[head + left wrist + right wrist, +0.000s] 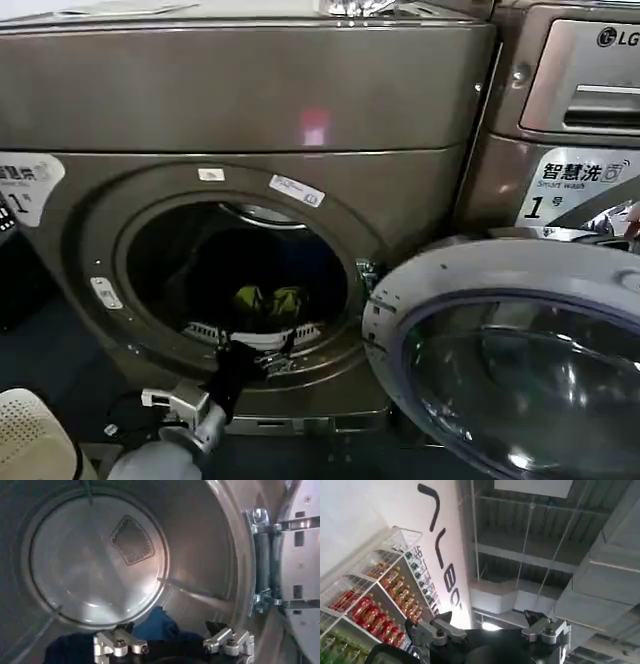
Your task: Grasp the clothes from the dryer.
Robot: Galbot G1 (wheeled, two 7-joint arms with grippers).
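The clothes (pixel 270 300), a small lime bundle, lie on the floor of the drum just inside the open porthole of the dryer (pixel 250 110), their long axis seemingly running side to side across the opening, though the dark drum blurs their outline. The left gripper (pixel 258 350) sits at the porthole's lower rim just in front of them, fingers (pixel 116 642) spread and released, gripping nothing. The right gripper (pixel 490 630) points up toward a ceiling, its fingers likewise apart, beside a shelf of bottles (pixel 375 605).

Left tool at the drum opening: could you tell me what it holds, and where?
Nothing: the left tool is open, short of the lime cloth garment.
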